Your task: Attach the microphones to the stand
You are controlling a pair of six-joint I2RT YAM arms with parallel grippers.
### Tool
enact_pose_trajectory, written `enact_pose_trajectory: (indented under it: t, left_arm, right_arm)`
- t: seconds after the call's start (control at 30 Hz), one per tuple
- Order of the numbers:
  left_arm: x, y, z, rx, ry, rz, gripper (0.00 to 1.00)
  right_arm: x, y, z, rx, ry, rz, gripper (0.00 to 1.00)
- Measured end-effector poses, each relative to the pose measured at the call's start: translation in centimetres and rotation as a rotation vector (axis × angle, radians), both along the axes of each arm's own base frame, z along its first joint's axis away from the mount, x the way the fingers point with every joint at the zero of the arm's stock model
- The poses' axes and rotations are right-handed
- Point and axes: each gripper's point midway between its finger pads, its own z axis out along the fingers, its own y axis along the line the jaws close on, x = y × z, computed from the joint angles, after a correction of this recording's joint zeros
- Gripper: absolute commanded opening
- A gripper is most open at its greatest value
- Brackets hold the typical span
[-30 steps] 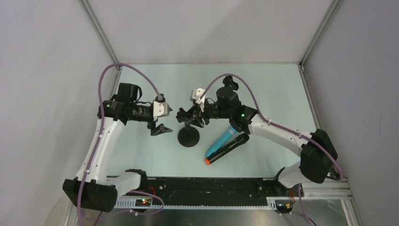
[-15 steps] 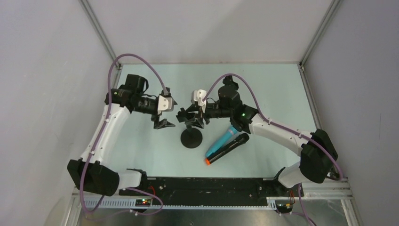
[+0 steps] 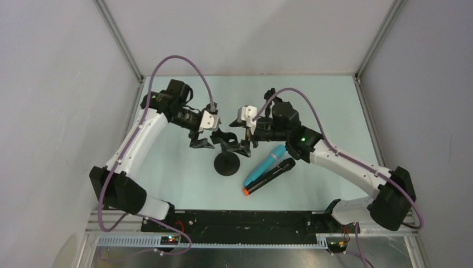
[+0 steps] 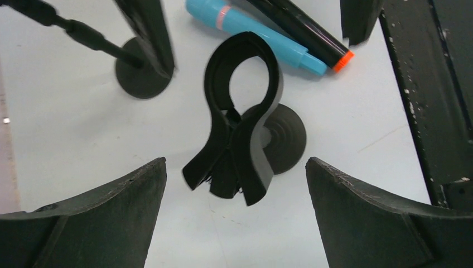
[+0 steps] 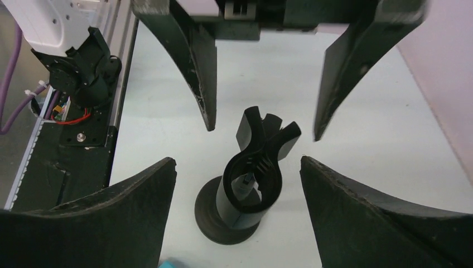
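My left gripper (image 3: 209, 139) and right gripper (image 3: 245, 143), both spread wide, crowd the stand's clip (image 4: 245, 146) from either side, tips near each other. The blue microphone (image 3: 265, 166) and black microphone (image 3: 273, 175) lie touching, just right of the base (image 3: 226, 166); I find passing room left of it.

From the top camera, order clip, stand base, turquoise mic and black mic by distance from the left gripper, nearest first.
1. Clip, right beside the left gripper.
2. Stand base, nearer the arm bases.
3. Turquoise mic, further right.
4. Black mic, alongside, outermost.
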Motion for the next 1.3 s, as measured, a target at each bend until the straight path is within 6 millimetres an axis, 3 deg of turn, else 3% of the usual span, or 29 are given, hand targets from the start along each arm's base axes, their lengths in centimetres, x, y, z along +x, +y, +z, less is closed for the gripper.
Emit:
enact_pose_trajectory:
  t: [0.17,0.33,0.57,0.7,0.87,0.93,1.0,1.1,1.3]
  left_arm:
    - [-0.3,0.2,-1.8,0.072,0.046,-0.047,1.00]
    - [0.8,0.3,-1.5,0.095,0.019,-0.060,1.00]
    - [1.3,0.0,-1.6,0.106,0.001,-0.086,0.98]
    - [0.8,-0.1,-1.9,0.119,0.009,-0.103,0.97]
    - [0.6,-0.1,-2.2,0.129,0.016,-0.109,1.00]
    - [0.5,-0.1,-2.2,0.129,0.018,-0.109,1.00]
    - [0.5,-0.1,-2.2,0.129,0.020,-0.108,1.00]
    - [0.5,0.0,-2.2,0.130,0.022,-0.108,1.00]
    - [0.3,0.0,-2.2,0.132,0.033,-0.101,1.00]
  right_arm:
    - [-0.4,-1.8,2.2,0.038,-0.008,-0.019,0.99]
    - [-0.6,-3.0,3.0,0.052,0.042,-0.046,0.99]
    - [-1.2,-5.0,2.2,0.042,0.165,-0.134,0.99]
    - [-0.8,-6.5,0.9,0.026,0.366,-0.272,1.00]
    - [1.3,-11.0,-2.7,0.037,0.774,-0.611,0.99]
    - [1.4,-13.2,-6.6,0.003,0.958,-0.828,0.99]
    - [-0.5,-15.2,-11.3,-0.083,1.134,-1.051,0.99]
    - [-3.4,-17.2,-15.0,-0.169,1.269,-1.276,1.00]
    - [-5.8,-18.3,-16.4,-0.047,1.468,-1.503,0.83]
